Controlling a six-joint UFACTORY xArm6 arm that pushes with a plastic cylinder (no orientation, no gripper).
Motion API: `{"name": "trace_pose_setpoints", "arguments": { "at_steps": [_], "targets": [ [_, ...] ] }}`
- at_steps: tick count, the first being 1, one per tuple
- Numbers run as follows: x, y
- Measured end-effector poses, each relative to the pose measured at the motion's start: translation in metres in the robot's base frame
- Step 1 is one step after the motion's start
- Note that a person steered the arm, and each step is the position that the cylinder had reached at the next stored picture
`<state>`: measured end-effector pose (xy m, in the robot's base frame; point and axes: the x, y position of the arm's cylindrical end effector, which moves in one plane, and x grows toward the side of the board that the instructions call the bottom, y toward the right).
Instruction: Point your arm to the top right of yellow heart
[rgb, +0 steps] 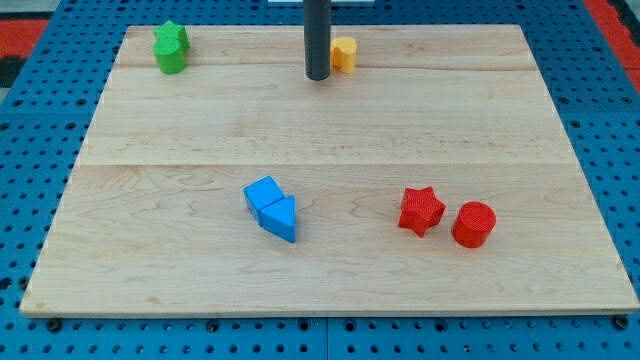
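The yellow heart (345, 53) sits near the view's top edge of the wooden board (330, 120), a little right of centre, partly hidden by my rod. My tip (318, 75) rests on the board just to the left of the yellow heart and slightly below it, very close to or touching its left side.
A green block (171, 47) sits at the top left. A blue cube (264, 195) and a blue triangle (281, 217) touch each other low in the middle. A red star (421, 210) and a red cylinder (473, 224) sit at the lower right.
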<state>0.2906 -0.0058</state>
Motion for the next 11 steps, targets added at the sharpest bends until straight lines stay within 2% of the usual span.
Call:
{"name": "trace_pose_setpoints", "arguments": {
  "at_steps": [3,4,5,6,8,11],
  "targets": [
    [0.007,0.004],
    [0.02,0.045],
    [-0.014,0.124],
    [-0.058,0.118],
    [-0.06,0.104],
    [-0.061,0.045]
  ]
}}
